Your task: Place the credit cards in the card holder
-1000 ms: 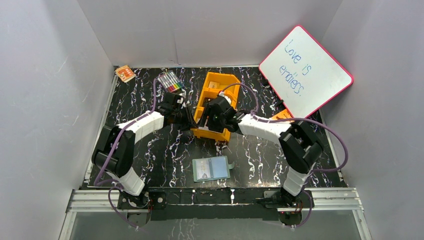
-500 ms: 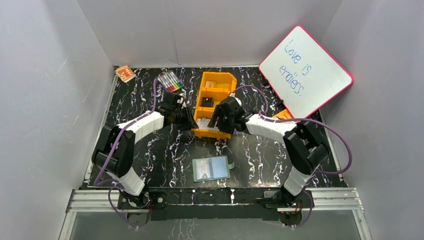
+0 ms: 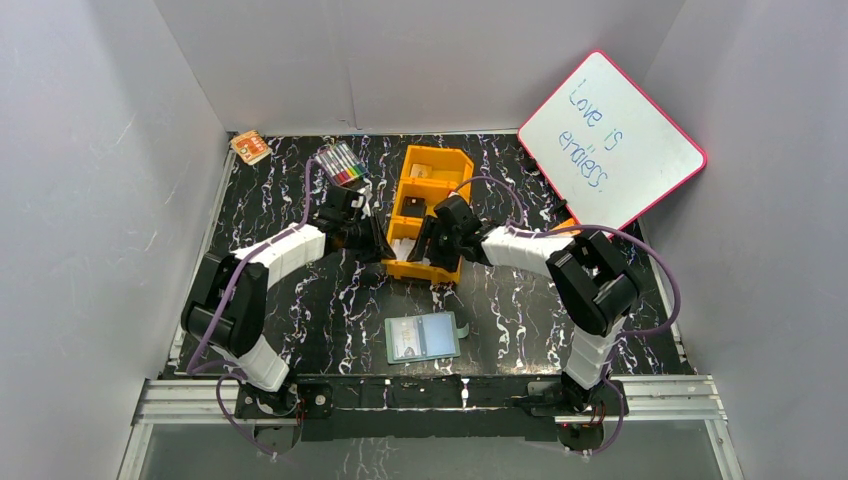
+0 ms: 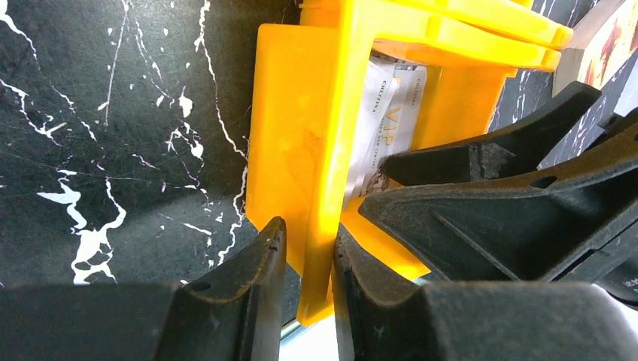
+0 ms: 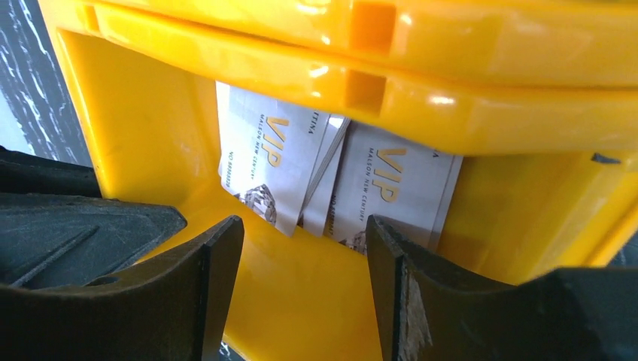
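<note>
Pale credit cards [image 5: 278, 162] overlap in the orange tray [image 5: 301, 301], long axes nearly parallel.

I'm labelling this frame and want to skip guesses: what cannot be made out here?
1. Number of credit cards: right wrist view; the rim of the orange tray covers their tops, and they overlap.
2. Pockets of the card holder: top view; too small to tell whether any card is inside.
3. Far tray compartments: top view; contents too small to name.
4. Jaws of the right gripper: top view; its own wrist covers them.
</note>
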Robot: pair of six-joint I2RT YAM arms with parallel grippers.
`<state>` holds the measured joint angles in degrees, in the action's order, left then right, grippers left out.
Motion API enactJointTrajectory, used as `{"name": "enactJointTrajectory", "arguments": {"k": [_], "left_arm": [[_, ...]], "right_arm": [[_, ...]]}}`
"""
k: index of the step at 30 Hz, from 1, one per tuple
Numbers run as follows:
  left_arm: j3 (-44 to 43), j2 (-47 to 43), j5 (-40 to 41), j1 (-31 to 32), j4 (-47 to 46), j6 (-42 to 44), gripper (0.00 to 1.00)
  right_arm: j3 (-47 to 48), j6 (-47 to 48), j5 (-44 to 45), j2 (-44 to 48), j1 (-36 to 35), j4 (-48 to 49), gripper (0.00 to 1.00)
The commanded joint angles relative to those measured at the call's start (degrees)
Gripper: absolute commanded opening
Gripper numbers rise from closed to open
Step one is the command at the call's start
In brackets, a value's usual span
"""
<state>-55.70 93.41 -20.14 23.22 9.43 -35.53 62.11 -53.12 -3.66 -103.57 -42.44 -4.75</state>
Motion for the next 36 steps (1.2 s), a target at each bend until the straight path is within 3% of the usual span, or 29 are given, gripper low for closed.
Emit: {"name": "enactJointTrajectory", "arguments": {"k": [1, 5, 18, 36], "left_arm": [[2.0, -2.0, -5.5, -0.2, 2.1, -1.0, 0.00], [2.2, -1.5, -6.8, -0.2, 1.8, -0.7, 0.00], [1.6, -1.2, -3.9, -0.1, 3.4, 1.3, 0.00], [0.4, -0.8, -3.4, -0.2, 3.8, 1.7, 0.00]], "right_arm": [[1.4, -1.6, -3.0, -1.8, -0.8, 3.2, 0.64], [0.9, -2.7, -3.1, -2.2, -1.0, 3.6, 0.46], [-8.1, -4.8, -1.8, 6.3, 0.2, 8.6, 0.01], [-9.9, -5.5, -4.1, 16.4, 2.0, 10.0, 0.00]]}}
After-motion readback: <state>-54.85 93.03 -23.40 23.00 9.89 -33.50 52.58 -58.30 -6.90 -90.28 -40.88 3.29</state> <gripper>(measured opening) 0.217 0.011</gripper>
